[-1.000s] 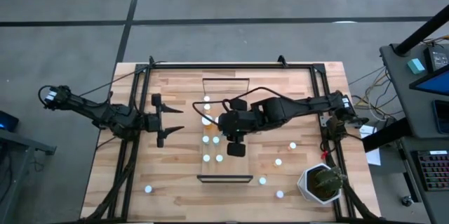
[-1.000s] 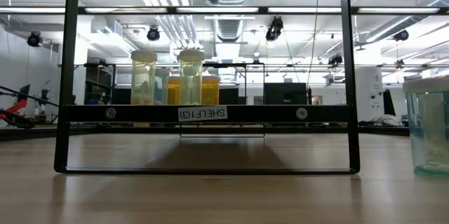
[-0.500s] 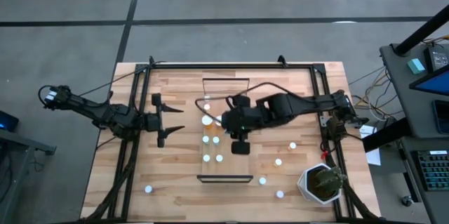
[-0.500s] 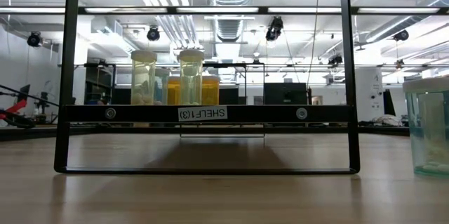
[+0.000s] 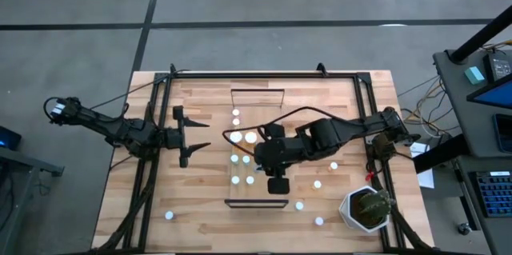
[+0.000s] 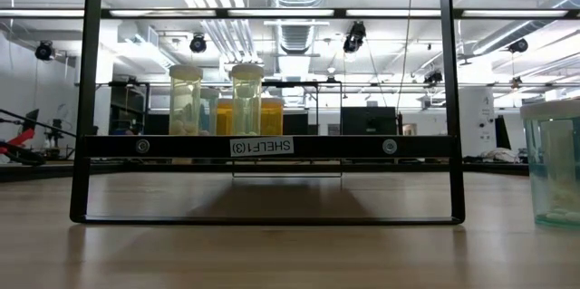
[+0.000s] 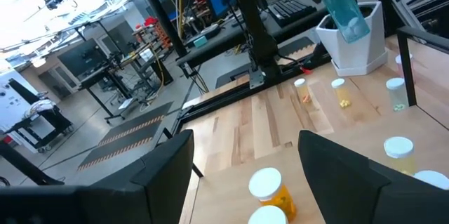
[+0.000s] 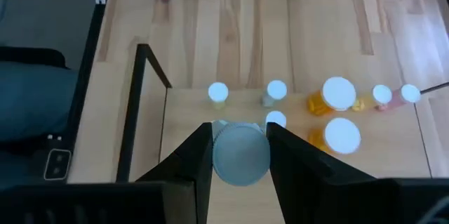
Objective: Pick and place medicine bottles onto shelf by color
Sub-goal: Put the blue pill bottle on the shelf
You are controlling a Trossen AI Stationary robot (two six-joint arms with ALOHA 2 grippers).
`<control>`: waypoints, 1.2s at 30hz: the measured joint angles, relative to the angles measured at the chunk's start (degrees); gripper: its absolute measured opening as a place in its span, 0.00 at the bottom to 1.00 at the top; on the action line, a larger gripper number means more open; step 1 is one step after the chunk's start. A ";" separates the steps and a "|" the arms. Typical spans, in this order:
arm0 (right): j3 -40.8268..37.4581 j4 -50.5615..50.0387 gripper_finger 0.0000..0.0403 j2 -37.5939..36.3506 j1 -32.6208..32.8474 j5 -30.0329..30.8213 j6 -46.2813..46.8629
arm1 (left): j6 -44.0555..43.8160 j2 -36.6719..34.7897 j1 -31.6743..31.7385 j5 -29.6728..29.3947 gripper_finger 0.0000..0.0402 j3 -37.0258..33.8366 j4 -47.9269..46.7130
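**Right gripper carrying a bottle above the shelf**

The right gripper (image 8: pixel 238 155) is clenched on a pale-capped bottle (image 8: pixel 240 155), held between its two fingers (image 8: pixel 191 161) above the near half of the shelf (image 5: pixel 274 105). The left gripper (image 5: pixel 194 133) waits beside the shelf's left edge, jaws spread and holding nothing.

Judgement: the placing step is in hand. To do it well, lower the bottle upright into a gap among bottles of matching colour, clear of neighbouring caps, and release only once the base sits flat.

The shelf carries several medicine bottles (image 8: pixel 338 96): orange-bodied ones grouped together, smaller pale ones beside them. More bottles stand loose on the table (image 5: pixel 200 207), right of the shelf and near the potted plant (image 5: pixel 367 209)
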 joint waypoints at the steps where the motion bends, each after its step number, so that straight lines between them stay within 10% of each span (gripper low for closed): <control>1: -0.02 -0.04 0.27 0.00 0.27 0.06 0.03 | 0.00 0.00 0.00 0.00 0.60 0.00 -0.01; 36: -23.09 3.27 0.27 -0.04 -1.00 1.26 26.26 | -0.15 0.09 -0.04 0.00 0.60 0.00 1.11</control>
